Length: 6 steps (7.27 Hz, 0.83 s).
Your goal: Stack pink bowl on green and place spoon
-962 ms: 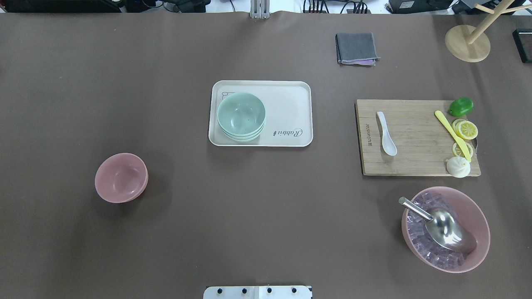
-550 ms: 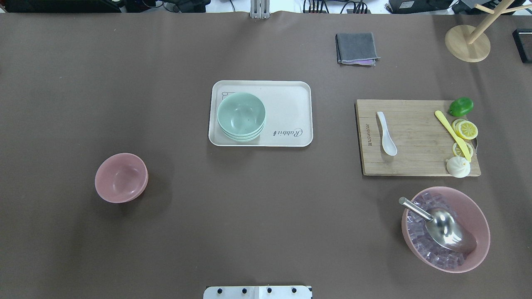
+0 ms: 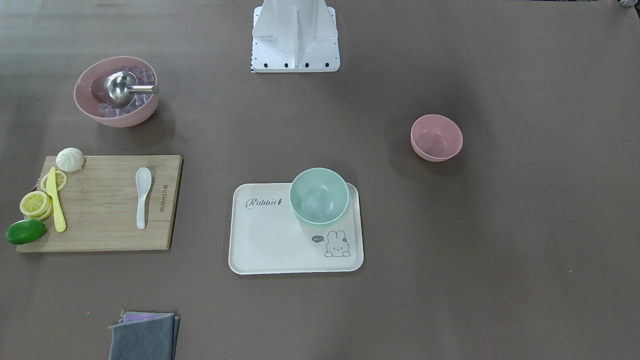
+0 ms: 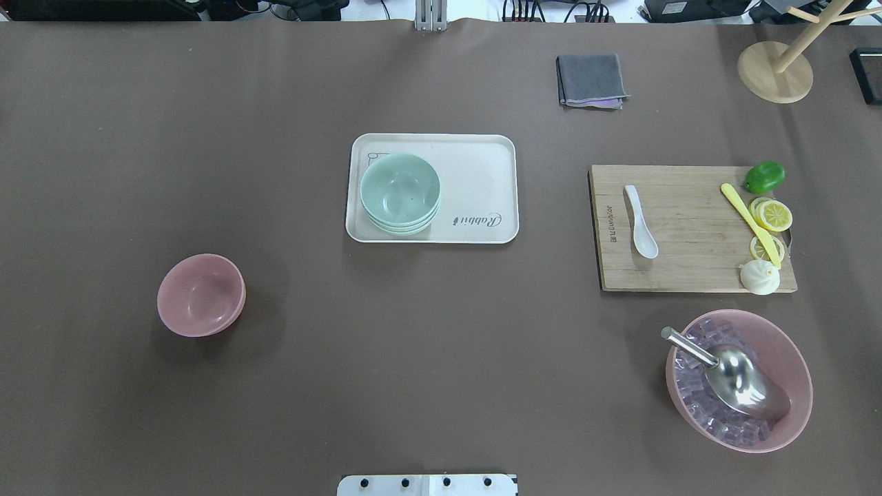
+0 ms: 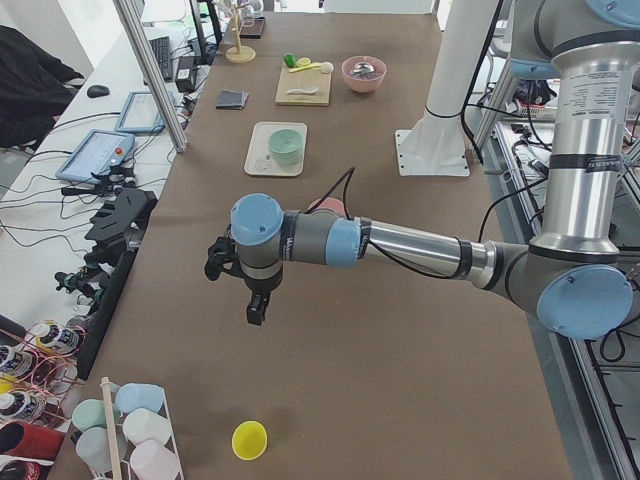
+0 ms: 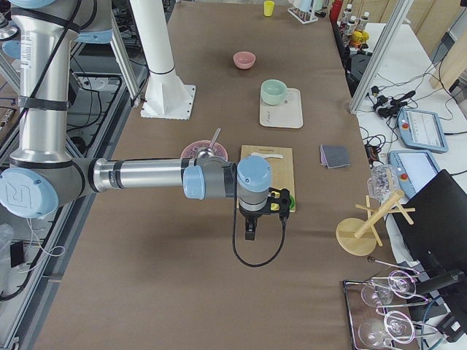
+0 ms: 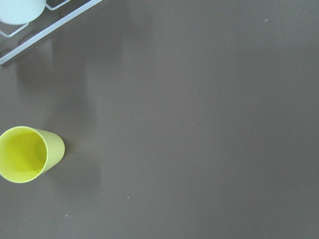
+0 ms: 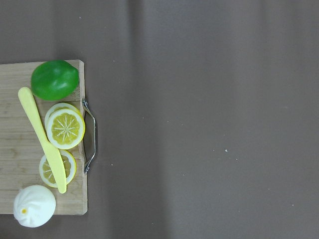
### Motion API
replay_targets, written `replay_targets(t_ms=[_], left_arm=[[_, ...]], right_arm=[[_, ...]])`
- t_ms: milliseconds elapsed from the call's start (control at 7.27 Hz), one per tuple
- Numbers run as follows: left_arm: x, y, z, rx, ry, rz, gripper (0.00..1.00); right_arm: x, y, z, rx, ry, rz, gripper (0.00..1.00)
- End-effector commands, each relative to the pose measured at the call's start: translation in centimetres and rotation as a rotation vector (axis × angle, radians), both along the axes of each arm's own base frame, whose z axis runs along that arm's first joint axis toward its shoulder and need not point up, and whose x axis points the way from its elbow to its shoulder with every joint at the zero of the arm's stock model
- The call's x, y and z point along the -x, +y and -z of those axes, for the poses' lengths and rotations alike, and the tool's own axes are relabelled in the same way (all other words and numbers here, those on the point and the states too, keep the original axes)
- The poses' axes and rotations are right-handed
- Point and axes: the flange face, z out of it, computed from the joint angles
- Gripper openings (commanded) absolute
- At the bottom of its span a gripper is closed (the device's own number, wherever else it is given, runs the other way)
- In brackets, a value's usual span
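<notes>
The left end effector (image 5: 256, 312) hangs above bare tabletop (image 4: 441, 358) at the table's left end, holding and touching nothing. It shows only in the left side view, so I cannot tell how far apart its fingers stand. A yellow cup (image 7: 27, 153) stands upright on the tabletop near it.

The pink bowl (image 4: 200, 295) sits upright and alone on the tabletop, well apart from everything else. The green bowl (image 4: 400, 193) sits in the left part of a cream tray (image 4: 482, 158) at the middle, with more green rims nested under it. The white spoon (image 4: 640, 222) lies flat on the left part of a wooden cutting board (image 4: 689, 272), nothing covering it.

The right end effector (image 6: 250, 232) hangs empty just beyond the board's right end, near a lime (image 8: 55, 79), lemon slices (image 8: 65, 128) and a yellow knife (image 8: 42, 139). Its opening cannot be judged either. A large pink bowl (image 4: 792, 344) holding a metal scoop (image 4: 741, 379) stands just in front of the board.
</notes>
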Motion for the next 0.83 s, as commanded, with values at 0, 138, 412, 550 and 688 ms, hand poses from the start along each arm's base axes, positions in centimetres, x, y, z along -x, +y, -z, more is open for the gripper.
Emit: replay_targets(t_ms=[0, 138, 412, 550, 688], left_arm=[[-7.3, -1.6, 4.4, 0.163, 0.077, 0.094, 0.98], [-10.0, -1.6, 5.2, 0.157, 0.117, 0.07, 0.98], [-14.4, -0.2, 5.6, 0.102, 0.217, 0.017, 0.98], [-15.2, -1.2, 6.9, 0.078, 0.233, 0.0, 0.98], [-16.4, -3.5, 8.6, 0.075, 0.272, -0.024, 0.98]], right_arm=[[0.1, -0.5, 0.6, -0.013, 0.001, 0.001, 1.0], [0.1, -0.6, 0.7, -0.016, 0.001, 0.003, 1.0], [0.4, -1.0, 1.1, -0.024, 0.003, 0.008, 1.0], [1.0, -1.4, 1.4, -0.03, -0.001, 0.02, 1.0], [1.4, -1.7, 1.7, -0.035, -0.001, 0.027, 1.0]])
